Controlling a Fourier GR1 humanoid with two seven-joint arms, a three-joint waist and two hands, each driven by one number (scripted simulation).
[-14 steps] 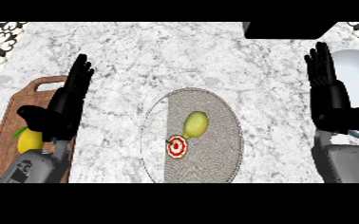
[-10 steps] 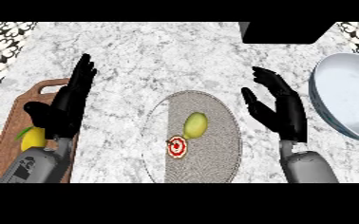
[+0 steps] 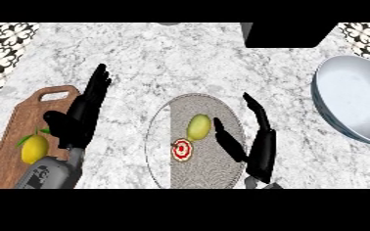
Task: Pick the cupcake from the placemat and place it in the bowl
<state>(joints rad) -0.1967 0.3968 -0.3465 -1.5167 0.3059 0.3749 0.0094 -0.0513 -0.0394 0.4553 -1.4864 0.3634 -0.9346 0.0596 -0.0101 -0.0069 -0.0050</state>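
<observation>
Right robot hand (image 3: 262, 150): hovering at the right edge of the placemat (image 3: 209, 169), fingers straight and held together, thumb stretched out, holding nothing.
Cupcake (image 3: 181, 149): sitting on the placemat (red-and-white top), just left of the thumb, not touching it.
Yellow-green fruit (image 3: 199, 126): lying just beyond the cupcake.
Left robot hand (image 3: 72, 125): resting open over the cutting board (image 3: 22, 112).
Bowl (image 3: 347, 98): sitting far right on the bench (image 3: 145, 63).
</observation>
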